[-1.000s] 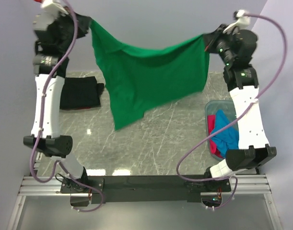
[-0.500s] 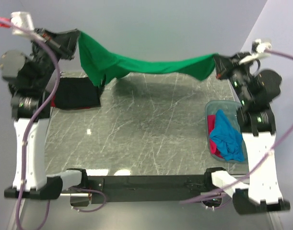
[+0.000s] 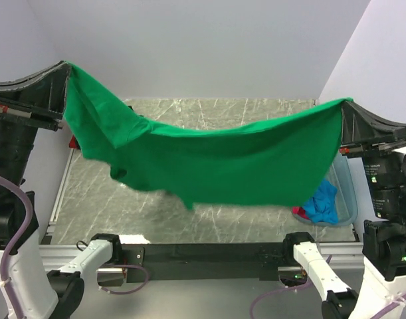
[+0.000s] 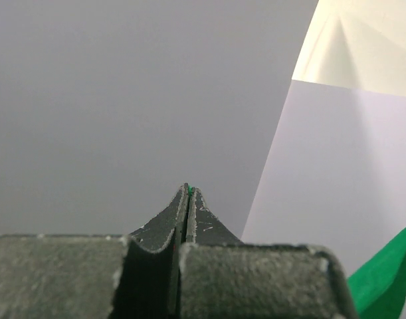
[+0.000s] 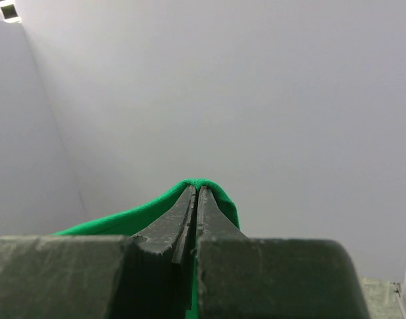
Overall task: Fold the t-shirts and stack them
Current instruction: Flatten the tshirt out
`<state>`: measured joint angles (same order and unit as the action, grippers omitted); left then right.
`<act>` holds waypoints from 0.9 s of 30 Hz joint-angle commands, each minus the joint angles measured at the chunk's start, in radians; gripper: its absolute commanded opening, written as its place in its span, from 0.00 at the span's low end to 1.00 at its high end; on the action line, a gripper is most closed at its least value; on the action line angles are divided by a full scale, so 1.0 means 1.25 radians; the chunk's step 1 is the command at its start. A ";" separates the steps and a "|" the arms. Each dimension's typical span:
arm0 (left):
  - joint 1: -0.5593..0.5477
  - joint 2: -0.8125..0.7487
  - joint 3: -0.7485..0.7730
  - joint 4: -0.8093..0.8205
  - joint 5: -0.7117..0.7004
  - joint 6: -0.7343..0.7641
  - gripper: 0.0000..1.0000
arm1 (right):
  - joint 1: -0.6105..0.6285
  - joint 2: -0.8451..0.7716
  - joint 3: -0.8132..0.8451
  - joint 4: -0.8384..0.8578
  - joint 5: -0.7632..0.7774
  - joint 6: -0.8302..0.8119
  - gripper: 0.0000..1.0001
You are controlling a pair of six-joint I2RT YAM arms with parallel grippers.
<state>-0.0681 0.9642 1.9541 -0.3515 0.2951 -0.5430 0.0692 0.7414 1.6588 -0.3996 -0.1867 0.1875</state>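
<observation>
A bright green t-shirt [image 3: 216,156] hangs stretched in the air between both arms, sagging in the middle above the table. My left gripper [image 3: 64,66] is shut on its left corner, high at the left edge of the top view. My right gripper [image 3: 345,105] is shut on the opposite corner at the right. In the left wrist view the gripper [image 4: 189,191] pinches a sliver of green, and more green cloth [image 4: 385,279] shows at the lower right. In the right wrist view green cloth [image 5: 216,189] wraps over the tip of the shut gripper [image 5: 197,188]. Blue [image 3: 322,203] and red [image 3: 298,212] t-shirts lie bunched low at the right.
A translucent blue plastic tub [image 3: 345,193] holds the bunched shirts at the table's right edge. The marble tabletop [image 3: 123,206] lies under the hanging shirt. Pale walls close in at the back and right. The black rail [image 3: 209,252] with the arm bases runs along the near edge.
Both arms have risen and spread wider toward the camera, lifting the green t-shirt and stretching it out. The hanging cloth now hides the dark shirt that lay at the table's left.
</observation>
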 commanded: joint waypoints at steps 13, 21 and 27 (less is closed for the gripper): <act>-0.001 0.289 0.047 -0.059 -0.019 0.007 0.00 | -0.003 0.260 -0.002 0.070 0.027 0.003 0.00; -0.001 0.497 0.292 -0.023 0.065 0.031 0.01 | -0.005 0.504 0.191 0.077 0.005 0.002 0.00; 0.000 0.475 0.325 0.039 0.057 0.067 0.01 | -0.011 0.597 0.376 0.020 -0.011 -0.010 0.00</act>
<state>-0.0685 1.6547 2.3051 -0.4377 0.3458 -0.5041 0.0658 1.5135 2.0026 -0.4133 -0.1837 0.1883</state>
